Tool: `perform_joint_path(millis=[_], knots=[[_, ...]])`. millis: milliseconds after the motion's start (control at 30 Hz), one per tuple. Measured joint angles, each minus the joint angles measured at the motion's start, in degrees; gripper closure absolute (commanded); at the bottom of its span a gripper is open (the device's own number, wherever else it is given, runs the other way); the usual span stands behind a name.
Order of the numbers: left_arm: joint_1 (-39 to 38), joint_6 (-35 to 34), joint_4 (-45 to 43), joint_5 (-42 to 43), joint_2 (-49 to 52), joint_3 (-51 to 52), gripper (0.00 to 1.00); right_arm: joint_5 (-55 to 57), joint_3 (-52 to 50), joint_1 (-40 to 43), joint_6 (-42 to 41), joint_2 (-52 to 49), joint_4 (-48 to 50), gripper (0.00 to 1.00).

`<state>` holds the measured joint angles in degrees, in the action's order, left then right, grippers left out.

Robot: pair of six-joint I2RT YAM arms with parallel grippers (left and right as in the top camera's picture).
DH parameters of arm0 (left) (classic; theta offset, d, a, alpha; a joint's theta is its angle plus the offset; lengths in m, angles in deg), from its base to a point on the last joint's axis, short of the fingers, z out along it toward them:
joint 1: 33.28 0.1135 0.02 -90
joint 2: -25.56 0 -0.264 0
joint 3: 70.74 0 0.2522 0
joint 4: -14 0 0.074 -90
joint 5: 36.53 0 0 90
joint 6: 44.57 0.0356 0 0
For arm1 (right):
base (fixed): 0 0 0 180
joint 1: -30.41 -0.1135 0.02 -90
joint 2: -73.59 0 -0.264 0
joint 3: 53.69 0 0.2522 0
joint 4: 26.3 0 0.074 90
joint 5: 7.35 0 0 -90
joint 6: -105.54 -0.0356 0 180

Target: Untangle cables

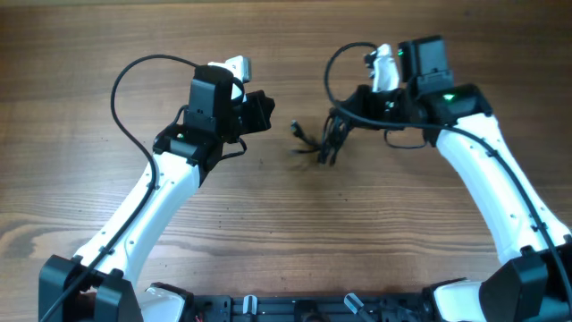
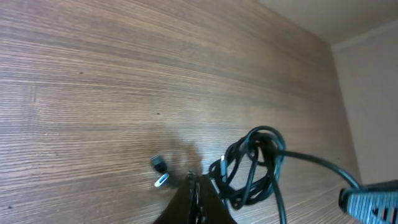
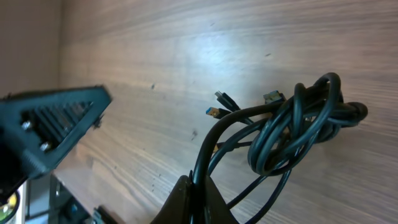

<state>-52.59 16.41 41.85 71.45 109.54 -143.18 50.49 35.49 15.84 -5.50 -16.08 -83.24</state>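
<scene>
- The cables (image 1: 323, 141) hang from your right gripper as one knotted coil; none separated yet, so all your untangling remains.
- Your right gripper (image 3: 195, 186): jaws clamped on one strand.
- Your left gripper (image 2: 193, 190): jaws together, empty, short of the coil.

There is one wooden table (image 1: 286, 241), two white arms (image 1: 152, 197), and two grippers, the left gripper (image 2: 194, 190) and the right gripper (image 3: 194, 193). There is one tangled bundle of black cables (image 3: 298, 124). Three plug ends (image 3: 213, 112) show beside it; the number of separate cords cannot be told.
</scene>
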Motion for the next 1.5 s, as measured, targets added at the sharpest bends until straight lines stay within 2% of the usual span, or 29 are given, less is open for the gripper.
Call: perform_joint_path(millis=[67, 233, 300, 500, 700, 833, 967, 1167, 1333, 1500], knots=[[0.0, -0.07, 0.31, 0.02, 0.0, 0.0, 0.9, -0.02, 0.0, -0.52, -0.52, 0.0, 0.24, 0.91], [-0.02, -0.17, 1.62, 0.2, 0.0, 0.0, 0.87, 0.0, 0.0, -0.5, -1.25, 0.0, 1.03, 0.89], [0.0, -0.17, 2.49, 0.2, 0.0, 0.0, 0.87, -0.28, 0.0, -0.5, -1.4, 0.0, 1.4, 0.84], [-0.02, -0.17, 3.1, 0.2, 0.0, 0.0, 0.8, -0.57, 0.0, -0.5, -1.7, 0.0, 1.7, 0.6], [-1.01, -0.2, 3.08, 0.15, 0.0, 0.0, 0.71, -0.48, 0.0, -0.5, -1.6, 0.0, 1.84, 0.43], [-1.92, -0.35, 0.61, 0.15, 0.07, 0.0, 0.58, 1.49, 0.0, -0.15, -1.64, 0.0, 2.23, 0.4], [-4.44, -1.9, -7.89, 0.11, 4.48, 0.0, 0.46, 2.91, 0.0, 3.08, -1.62, 0.0, 3.39, 0.38], [-8.5, -2.89, -16.57, 0.09, 14.91, 0.0, 0.46, 7.5, 0.04, 6.27, -1.64, 0.0, 1.46, 0.36], [-9.35, -3.02, -16.76, -0.28, 20.44, 0.0, 0.47, 10.93, 0.04, 6.25, -1.62, 0.02, 0.52, 0.35], [-9.35, -3.26, -16.31, -3.78, 22.1, 0.0, 0.55, 11.76, 0.04, 6.27, -1.62, 0.0, 0.28, 0.35]])
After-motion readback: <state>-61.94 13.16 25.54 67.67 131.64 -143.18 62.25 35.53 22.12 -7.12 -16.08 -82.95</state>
